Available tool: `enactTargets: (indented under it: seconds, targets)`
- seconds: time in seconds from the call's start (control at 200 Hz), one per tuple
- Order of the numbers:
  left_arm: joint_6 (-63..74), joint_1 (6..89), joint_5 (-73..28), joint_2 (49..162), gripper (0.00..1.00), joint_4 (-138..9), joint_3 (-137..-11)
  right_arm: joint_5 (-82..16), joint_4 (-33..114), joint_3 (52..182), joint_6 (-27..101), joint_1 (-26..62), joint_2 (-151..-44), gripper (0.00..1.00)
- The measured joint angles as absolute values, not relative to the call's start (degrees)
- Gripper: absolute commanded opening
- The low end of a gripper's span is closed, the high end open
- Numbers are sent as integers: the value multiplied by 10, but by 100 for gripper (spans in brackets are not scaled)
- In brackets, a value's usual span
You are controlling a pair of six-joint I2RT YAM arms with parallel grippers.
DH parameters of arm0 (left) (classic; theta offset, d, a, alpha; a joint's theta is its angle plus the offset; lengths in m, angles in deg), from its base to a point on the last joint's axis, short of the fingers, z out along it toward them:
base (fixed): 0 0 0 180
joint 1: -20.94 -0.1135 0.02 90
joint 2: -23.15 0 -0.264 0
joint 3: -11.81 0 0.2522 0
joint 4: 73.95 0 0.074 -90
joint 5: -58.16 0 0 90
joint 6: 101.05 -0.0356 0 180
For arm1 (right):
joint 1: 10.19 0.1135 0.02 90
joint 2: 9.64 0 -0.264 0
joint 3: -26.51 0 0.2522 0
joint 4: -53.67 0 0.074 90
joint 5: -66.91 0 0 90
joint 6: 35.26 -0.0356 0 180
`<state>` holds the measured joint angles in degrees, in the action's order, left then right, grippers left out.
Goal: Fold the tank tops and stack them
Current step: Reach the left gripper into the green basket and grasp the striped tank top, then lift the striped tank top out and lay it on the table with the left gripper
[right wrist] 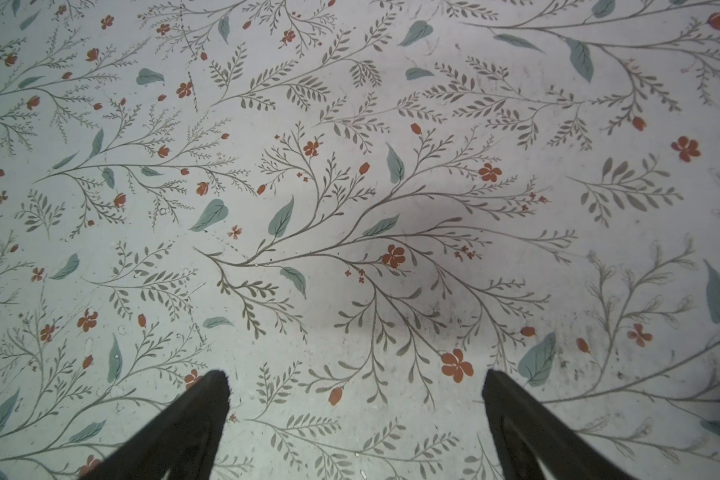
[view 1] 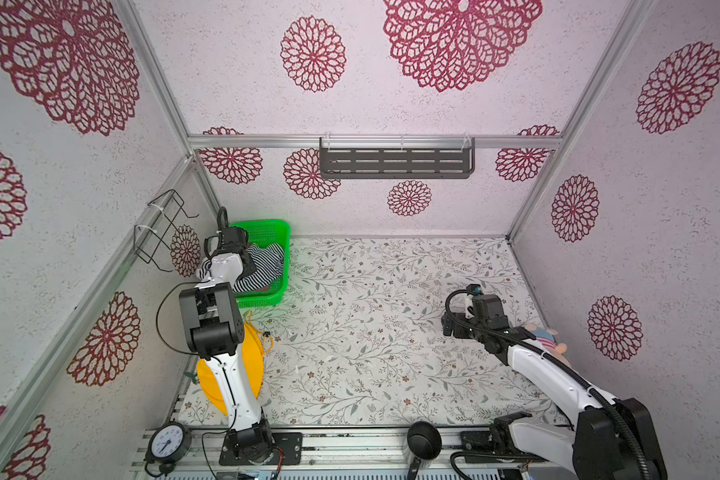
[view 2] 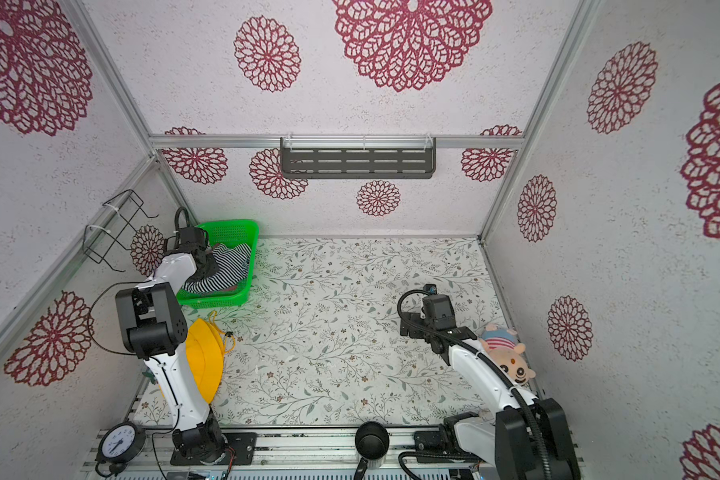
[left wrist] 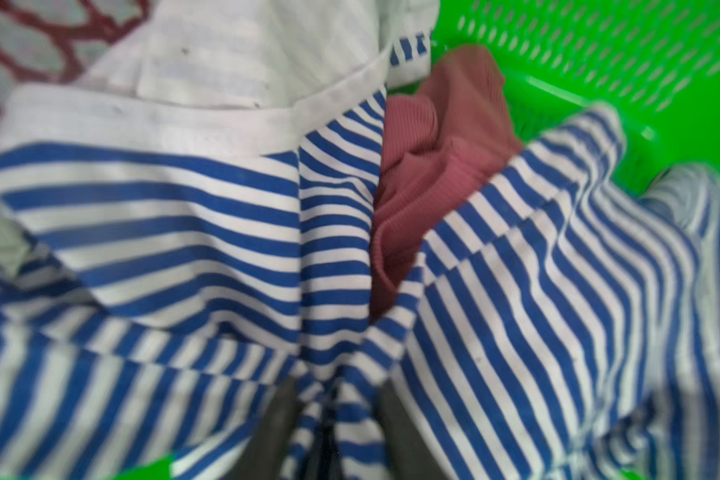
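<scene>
The striped top [left wrist: 184, 216] lies crumpled in the green basket [view 1: 262, 297]. It covers most of the rose top [left wrist: 433, 166], which shows through a gap in the folds. The left gripper [left wrist: 335, 415] is down in the basket, its jaws pinched on a bunch of striped cloth. The right gripper [right wrist: 354, 376] hangs above the table [right wrist: 350, 124] with its jaws wide apart, well away from the basket.

The striped top [left wrist: 184, 232] is smooth cloth, the rose-red top [left wrist: 433, 166] ribbed knit, the green basket [left wrist: 599, 62] glossy perforated plastic.
</scene>
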<state>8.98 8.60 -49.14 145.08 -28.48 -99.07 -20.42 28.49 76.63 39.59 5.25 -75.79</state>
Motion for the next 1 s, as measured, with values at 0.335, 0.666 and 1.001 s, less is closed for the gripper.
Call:
enactTargets:
  seconds: [0.335,0.666,1.001]
  targets:
    - [47,187,-539,1322,0,-243,-1008,-206,271,768,395,53,-744,99]
    - [-14,408,-576,1173,0,-176,-1191,-313,264,815,401,49,-744,98]
    - [-45,604,-578,1154,0,-130,-1225,-402,234,859,402,-30,-757,96]
